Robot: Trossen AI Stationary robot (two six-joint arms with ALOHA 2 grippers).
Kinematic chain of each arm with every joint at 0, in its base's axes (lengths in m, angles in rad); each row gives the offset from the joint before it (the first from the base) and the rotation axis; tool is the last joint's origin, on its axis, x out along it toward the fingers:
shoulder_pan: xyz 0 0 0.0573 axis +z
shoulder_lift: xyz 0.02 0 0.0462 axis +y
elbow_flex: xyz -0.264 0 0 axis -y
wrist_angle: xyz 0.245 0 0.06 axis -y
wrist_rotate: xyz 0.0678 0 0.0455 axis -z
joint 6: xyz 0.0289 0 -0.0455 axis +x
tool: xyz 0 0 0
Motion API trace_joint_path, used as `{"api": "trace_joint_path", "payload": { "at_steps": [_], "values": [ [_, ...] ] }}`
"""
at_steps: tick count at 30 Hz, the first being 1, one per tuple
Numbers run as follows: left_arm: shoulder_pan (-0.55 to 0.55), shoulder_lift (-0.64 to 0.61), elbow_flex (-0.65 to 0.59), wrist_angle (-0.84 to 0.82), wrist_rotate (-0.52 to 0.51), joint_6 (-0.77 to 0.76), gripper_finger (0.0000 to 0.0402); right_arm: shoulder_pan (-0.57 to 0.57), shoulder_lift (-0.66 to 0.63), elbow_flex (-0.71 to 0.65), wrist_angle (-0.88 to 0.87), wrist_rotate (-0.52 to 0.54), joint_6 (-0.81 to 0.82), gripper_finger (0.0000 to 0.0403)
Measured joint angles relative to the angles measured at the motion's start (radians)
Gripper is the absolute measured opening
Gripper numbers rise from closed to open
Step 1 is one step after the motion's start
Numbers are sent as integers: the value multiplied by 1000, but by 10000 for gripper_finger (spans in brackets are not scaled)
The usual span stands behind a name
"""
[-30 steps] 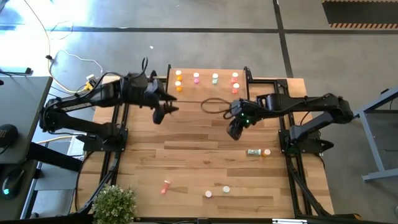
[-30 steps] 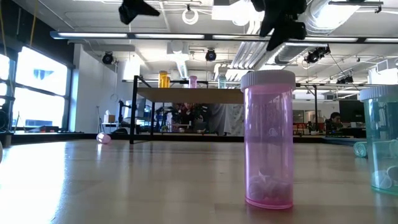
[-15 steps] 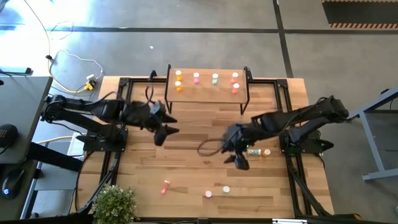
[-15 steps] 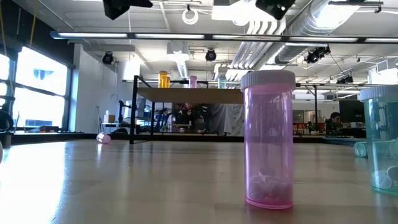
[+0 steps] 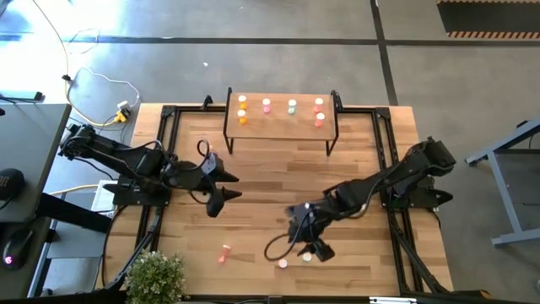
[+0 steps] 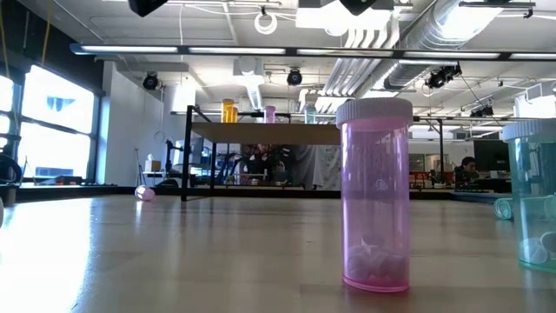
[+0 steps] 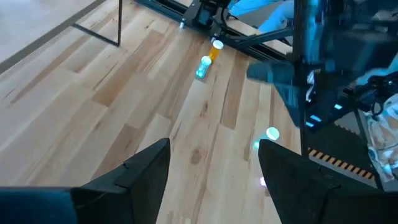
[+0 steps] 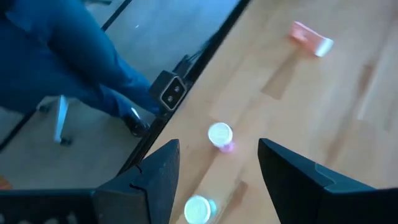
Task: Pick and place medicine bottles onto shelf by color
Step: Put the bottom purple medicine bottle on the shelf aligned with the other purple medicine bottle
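Observation:
The shelf [image 5: 282, 127] stands at the table's far middle with orange [image 5: 242, 101], pink [image 5: 267, 105], teal [image 5: 292, 105] and red [image 5: 319, 103] bottles upright on it. On the table near the front edge a pink bottle [image 5: 283, 263] and a teal bottle [image 5: 307, 257] stand upright, and a reddish-pink bottle [image 5: 224, 252] lies on its side. My right gripper [image 5: 309, 245] is open and empty above the two upright ones, which show in its wrist view: pink [image 8: 220, 135], teal [image 8: 198, 210]. My left gripper [image 5: 224, 189] is open and empty over the table's left middle.
An orange bottle [image 7: 216, 50] stands upright and a teal bottle [image 7: 203, 67] lies beside it at the table's right, under my right arm in the high view. A potted plant [image 5: 156, 274] stands at the near left corner. Black frame rails [image 5: 160, 160] run along both table sides.
My right gripper has gone from just in front of the shelf toward the table's near edge, ending over the upright pink and teal bottles. My left gripper has gone from beside the shelf's left end toward the near edge. Both stay open. No bottle has moved.

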Motion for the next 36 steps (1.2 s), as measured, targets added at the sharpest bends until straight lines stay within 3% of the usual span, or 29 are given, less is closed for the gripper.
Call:
{"api": "trace_joint_path", "payload": {
  "at_steps": [12, 36],
  "values": [
    [-56, 0, 0, 1, -33, -23, 236, 49, 152, 0, 146, -7, -113, 209],
    [-67, 0, 0, -45, -105, -42, 236, 56, 345, -1, 241, 27, -111, 209]
  ]
}}
